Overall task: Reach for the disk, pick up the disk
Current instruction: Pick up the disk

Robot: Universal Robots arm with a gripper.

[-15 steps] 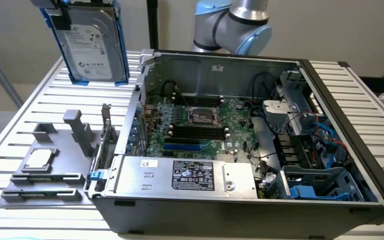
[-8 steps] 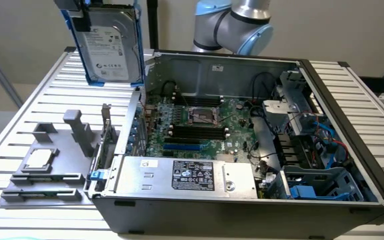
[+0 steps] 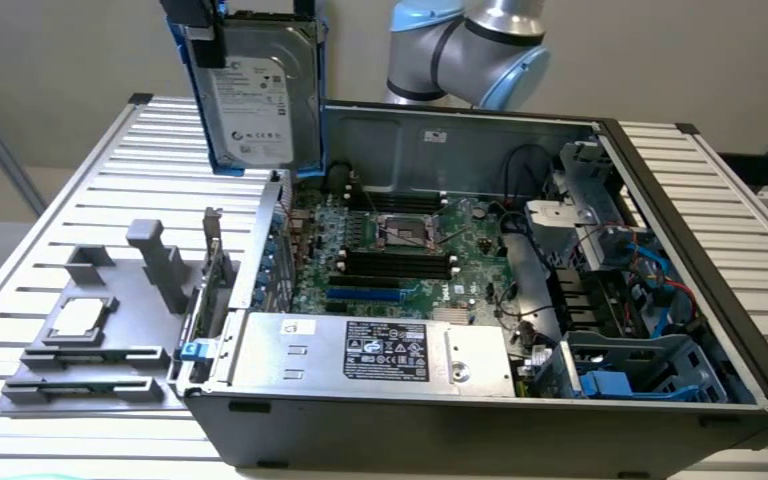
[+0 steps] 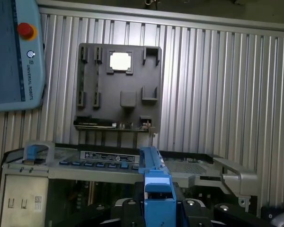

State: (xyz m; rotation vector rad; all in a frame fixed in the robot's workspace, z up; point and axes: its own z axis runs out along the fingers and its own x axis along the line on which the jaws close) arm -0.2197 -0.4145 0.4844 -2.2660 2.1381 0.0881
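Note:
The disk (image 3: 253, 95), a silver-grey hard drive with a white label and a blue carrier frame, hangs upright in the air above the far left corner of the open computer case (image 3: 704, 250). My gripper (image 3: 248, 12) is shut on its top edge, with a black finger (image 3: 197, 25) showing on one side. In the wrist view the carrier's blue edge (image 4: 153, 182) runs out from between the gripper's jaws (image 4: 156, 210), above the case's rim.
Inside the case lie the motherboard (image 3: 398, 240), a power supply (image 3: 371, 350) and an empty blue bay (image 3: 638, 375). A grey fixture plate (image 3: 84, 335) with a small square chip (image 3: 80, 315) rests on the slatted table (image 3: 37, 250). A teach pendant (image 4: 12, 52) lies nearby.

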